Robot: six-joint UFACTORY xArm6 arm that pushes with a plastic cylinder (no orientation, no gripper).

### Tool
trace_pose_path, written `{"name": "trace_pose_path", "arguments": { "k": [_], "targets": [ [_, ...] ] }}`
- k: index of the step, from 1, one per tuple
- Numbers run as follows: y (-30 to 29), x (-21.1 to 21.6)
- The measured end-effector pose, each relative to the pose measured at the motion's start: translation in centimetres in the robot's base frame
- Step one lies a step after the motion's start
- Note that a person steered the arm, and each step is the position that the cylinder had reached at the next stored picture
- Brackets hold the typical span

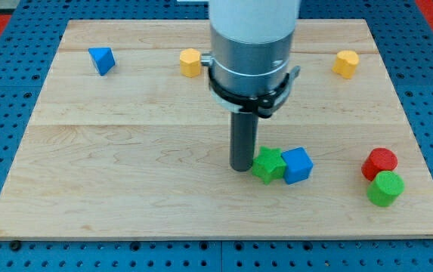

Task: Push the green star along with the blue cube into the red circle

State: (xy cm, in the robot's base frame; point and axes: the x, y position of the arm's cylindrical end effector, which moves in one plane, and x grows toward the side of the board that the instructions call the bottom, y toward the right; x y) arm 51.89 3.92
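Note:
The green star (267, 165) lies right of the board's middle, touching the blue cube (298, 165) on its right. The red circle (380, 162), a short cylinder, stands near the view's right edge, well apart from the cube. My tip (241, 168) rests on the board at the green star's left side, touching or nearly touching it. The wide grey arm body above hides the board's upper middle.
A green cylinder (385, 188) sits just below the red circle, touching it. A blue triangular block (102, 60) lies at the upper left. A yellow block (190, 62) lies at upper middle, another yellow block (345, 63) at upper right. The wooden board (125, 151) sits on blue pegboard.

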Motion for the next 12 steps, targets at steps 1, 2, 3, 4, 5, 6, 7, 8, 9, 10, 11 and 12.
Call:
{"name": "trace_pose_path", "arguments": {
  "k": [1,2,3,4,5,6,7,8,9,10,11,12],
  "targets": [
    [2.2,0.2],
    [3.8,1.2],
    [5.7,1.9],
    [7.9,2.0],
    [9.1,2.7],
    [9.9,4.7],
    [11.0,5.1],
    [11.1,4.6],
    [11.4,4.1],
    [12.6,4.1],
    [13.4,4.1],
    [10.7,4.1]
  ]
}}
